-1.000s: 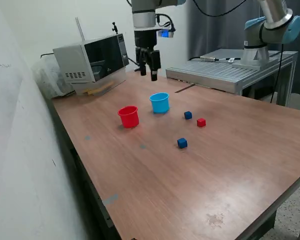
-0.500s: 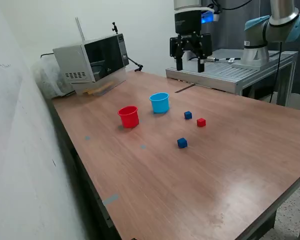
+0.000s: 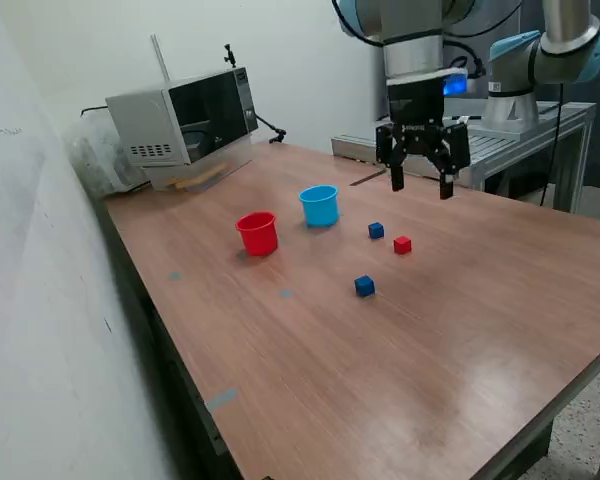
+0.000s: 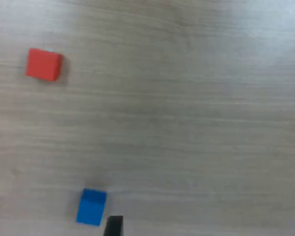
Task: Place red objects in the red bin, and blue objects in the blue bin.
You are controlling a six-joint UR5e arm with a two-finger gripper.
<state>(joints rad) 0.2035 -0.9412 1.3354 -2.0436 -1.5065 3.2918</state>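
The red cup and the light-blue cup stand upright on the wooden table. One red cube lies to the exterior view's right of a dark blue cube; a second dark blue cube lies nearer the camera. Only one red cube shows. My gripper hangs open and empty in the air above and behind the red cube. The wrist view shows the red cube, a blue cube and two dark fingertips at the frame's edge.
A microwave stands at the table's back on the exterior view's left. A metal bench with a second robot arm's base stands behind the table. A wall runs along the exterior view's left.
My gripper has swung from above the cups across to the exterior view's right and come lower, now above the red and blue cubes. Cups and cubes have not moved.
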